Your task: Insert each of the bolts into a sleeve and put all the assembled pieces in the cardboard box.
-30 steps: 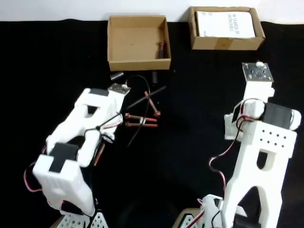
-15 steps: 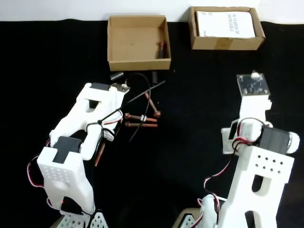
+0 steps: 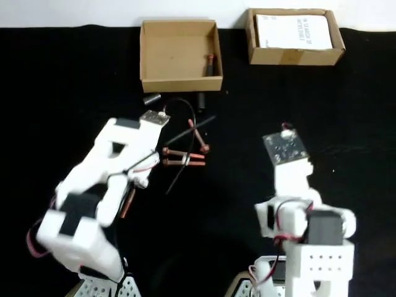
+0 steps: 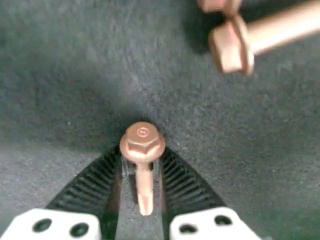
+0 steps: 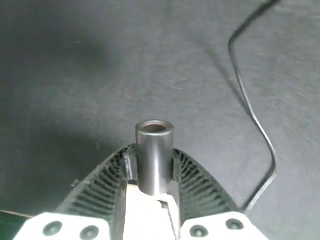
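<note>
My left gripper (image 4: pixel 142 159) is shut on a copper bolt (image 4: pixel 142 141), its hex head pointing away from the wrist, low over the black mat. My right gripper (image 5: pixel 153 152) is shut on a dark grey sleeve (image 5: pixel 154 134) with its open bore facing outward. From above, the left arm (image 3: pixel 114 158) ends beside several loose bolts (image 3: pixel 184 158), and the right arm (image 3: pixel 291 179) stands near the front right. The cardboard box (image 3: pixel 154 55) at the back holds one assembled piece (image 3: pixel 210 64). Two loose sleeves (image 3: pixel 151 98) (image 3: pixel 201 99) lie just in front of it.
A second box (image 3: pixel 296 55) with a printed sheet sits at the back right. A thin black cable (image 3: pixel 185 133) loops across the bolts. The held bolt (image 3: pixel 128 202) shows by the left arm. Two other bolt heads (image 4: pixel 230 45) lie just ahead of the left gripper.
The right arm has drawn back toward the front and toward the middle of the table. The left arm has shifted only slightly, staying by the loose bolts.
</note>
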You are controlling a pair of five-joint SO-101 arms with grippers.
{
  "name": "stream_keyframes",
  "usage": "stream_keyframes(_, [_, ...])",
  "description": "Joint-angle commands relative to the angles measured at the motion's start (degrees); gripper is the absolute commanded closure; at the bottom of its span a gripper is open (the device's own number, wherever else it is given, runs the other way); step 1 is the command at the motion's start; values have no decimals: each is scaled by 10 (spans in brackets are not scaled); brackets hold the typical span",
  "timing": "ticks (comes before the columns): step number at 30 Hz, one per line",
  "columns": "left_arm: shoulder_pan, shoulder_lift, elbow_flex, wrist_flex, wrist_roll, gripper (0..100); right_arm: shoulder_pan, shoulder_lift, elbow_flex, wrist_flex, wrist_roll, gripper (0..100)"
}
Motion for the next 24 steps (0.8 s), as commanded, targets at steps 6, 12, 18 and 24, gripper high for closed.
stream_keyframes(6, [-5,-459,198,-46,-1,991,-158,-95,125,-236,-288,991])
stream_keyframes(12, [-5,-655,189,-17,-1,990,-240,-116,244,-530,-353,991])
stream_keyframes(18, [-2,-808,185,-69,0,990,-262,-116,371,-800,-158,991])
stream_keyframes(24, [-1,-876,182,-169,2,990,-262,-116,480,-1049,-97,991])
